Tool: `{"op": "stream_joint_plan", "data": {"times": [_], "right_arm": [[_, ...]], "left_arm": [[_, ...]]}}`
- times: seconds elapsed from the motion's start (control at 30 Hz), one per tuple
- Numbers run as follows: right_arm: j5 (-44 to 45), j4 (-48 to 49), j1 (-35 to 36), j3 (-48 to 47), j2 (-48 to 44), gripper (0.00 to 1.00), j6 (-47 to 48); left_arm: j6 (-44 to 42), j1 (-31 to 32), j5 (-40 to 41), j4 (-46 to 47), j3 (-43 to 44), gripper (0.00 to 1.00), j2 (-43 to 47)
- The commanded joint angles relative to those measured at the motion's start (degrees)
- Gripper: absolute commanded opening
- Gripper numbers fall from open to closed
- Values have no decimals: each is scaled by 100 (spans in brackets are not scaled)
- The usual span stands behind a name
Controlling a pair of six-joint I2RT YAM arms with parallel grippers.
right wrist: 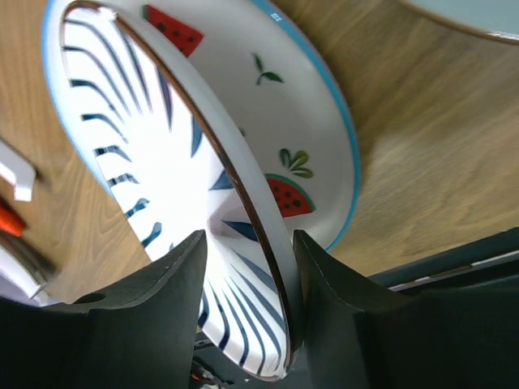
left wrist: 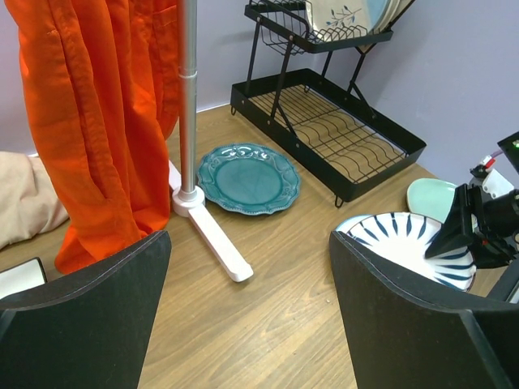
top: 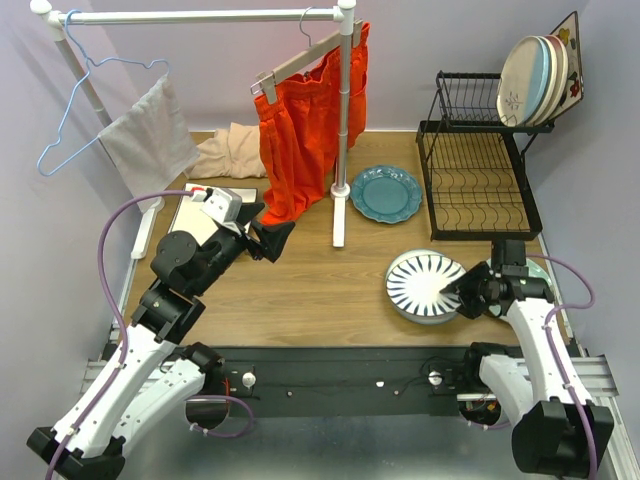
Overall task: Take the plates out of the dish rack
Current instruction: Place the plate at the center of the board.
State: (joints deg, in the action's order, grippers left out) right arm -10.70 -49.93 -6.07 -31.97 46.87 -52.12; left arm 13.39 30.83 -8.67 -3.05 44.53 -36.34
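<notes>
The glossy round blue-striped plate (top: 425, 284) rests on a watermelon-print plate (right wrist: 308, 121) at 4 o'clock on the wood-grain table (top: 320, 290). The right gripper (top: 462, 293), arm bent low, has its matte black fingers parted astride the striped rim's 3 o'clock edge, not clamping. The black wire dish rack (top: 478, 185) at 1 o'clock holds upright plates (top: 535, 78). The left gripper (top: 272, 240) gapes empty at 9 o'clock.
</notes>
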Motion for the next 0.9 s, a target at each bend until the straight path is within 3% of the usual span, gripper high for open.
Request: {"op": "stream_joint_plan", "data": {"times": [0.0,0.87], "right_arm": [[472,-210,0,-266,182,56,-97],[1562,-526,0,-636,990,54,-27]], "left_arm": [[41,-7,-74,68,-24,88,-5],[15,-16,5,59,-6,88,144]]}}
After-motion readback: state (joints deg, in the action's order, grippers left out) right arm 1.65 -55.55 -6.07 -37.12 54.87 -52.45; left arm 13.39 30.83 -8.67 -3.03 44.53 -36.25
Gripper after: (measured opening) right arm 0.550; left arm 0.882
